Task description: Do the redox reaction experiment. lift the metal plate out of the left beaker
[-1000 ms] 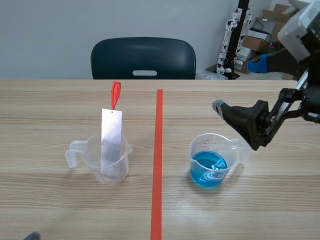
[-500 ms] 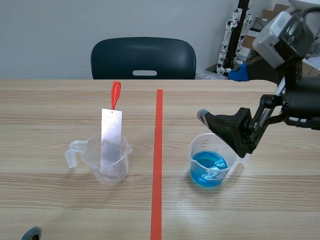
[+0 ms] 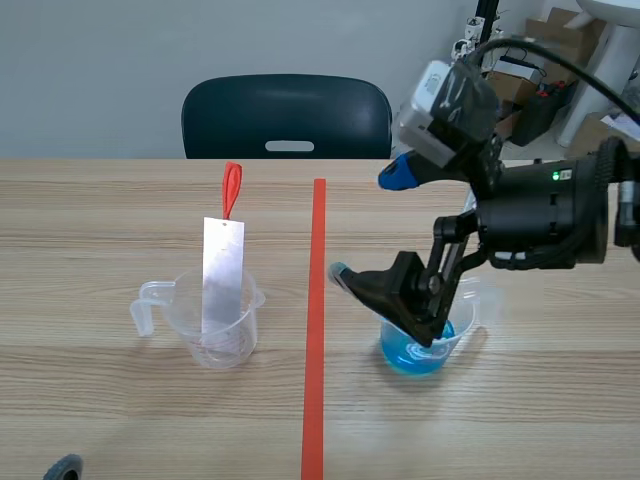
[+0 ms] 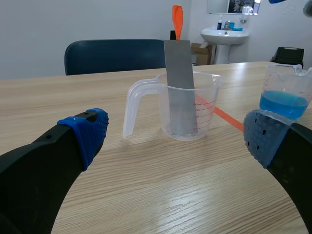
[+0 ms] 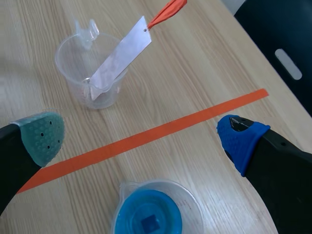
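On the tabletop [image 3: 100,210], left of the tape line [image 3: 316,300]: clear beaker [image 3: 190,325], metal plate [image 3: 222,270] standing in it, leaning on its rim, orange tag [image 3: 231,190] atop. Right pincer [image 5: 141,139]: wide, above the blue-liquid beaker [image 5: 148,214]. Left pincer [image 4: 176,134]: wide, facing the clear beaker.

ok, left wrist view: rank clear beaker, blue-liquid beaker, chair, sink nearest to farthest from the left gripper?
From the left gripper:
1. clear beaker, straight ahead, holding the metal plate.
2. blue-liquid beaker, farther, across the orange tape line.
3. chair, behind both beakers.
4. sink, farthest back.
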`<state>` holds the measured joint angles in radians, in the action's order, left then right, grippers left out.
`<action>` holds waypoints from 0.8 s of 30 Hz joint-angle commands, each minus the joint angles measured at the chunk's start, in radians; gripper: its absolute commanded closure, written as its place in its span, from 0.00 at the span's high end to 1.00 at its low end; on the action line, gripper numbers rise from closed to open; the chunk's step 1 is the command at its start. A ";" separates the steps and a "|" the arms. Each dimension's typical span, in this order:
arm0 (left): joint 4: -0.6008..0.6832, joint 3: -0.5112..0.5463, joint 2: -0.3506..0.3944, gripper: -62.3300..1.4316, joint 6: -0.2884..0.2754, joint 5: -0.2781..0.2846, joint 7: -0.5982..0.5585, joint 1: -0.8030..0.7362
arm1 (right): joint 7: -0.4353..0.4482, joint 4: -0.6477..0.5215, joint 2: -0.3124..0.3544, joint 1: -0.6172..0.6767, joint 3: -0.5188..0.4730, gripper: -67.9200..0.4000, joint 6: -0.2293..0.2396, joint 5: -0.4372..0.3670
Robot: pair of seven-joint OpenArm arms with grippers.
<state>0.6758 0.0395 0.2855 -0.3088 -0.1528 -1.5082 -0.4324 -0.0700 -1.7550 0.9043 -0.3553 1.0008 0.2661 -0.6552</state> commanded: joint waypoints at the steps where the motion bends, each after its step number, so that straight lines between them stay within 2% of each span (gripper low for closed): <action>1: 0.006 0.000 0.006 0.93 -0.001 0.006 -0.021 0.003 | 0.002 -0.011 -0.037 -0.028 0.016 1.00 -0.006 -0.011; 6: 0.006 0.000 0.006 0.93 -0.001 0.006 -0.021 0.003 | -0.035 0.043 -0.137 -0.080 0.097 1.00 -0.018 -0.031; 10: 0.006 0.000 0.006 0.93 -0.001 0.005 -0.020 0.003 | -0.048 0.134 -0.207 -0.113 0.119 1.00 -0.071 -0.026; 15: 0.006 0.000 0.006 0.93 -0.001 0.006 -0.021 0.003 | -0.039 0.257 -0.264 -0.164 0.119 1.00 -0.072 -0.035; 20: 0.006 0.000 0.006 0.93 -0.001 0.005 -0.021 0.003 | -0.005 0.340 -0.288 -0.214 0.119 1.00 -0.072 -0.084; 24: 0.006 0.000 0.006 0.93 -0.001 0.006 -0.021 0.003 | 0.021 0.406 -0.322 -0.246 0.119 1.00 -0.052 -0.133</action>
<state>0.6758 0.0395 0.2855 -0.3088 -0.1532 -1.5082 -0.4320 -0.0673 -1.3369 0.5945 -0.5789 1.1336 0.2153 -0.7757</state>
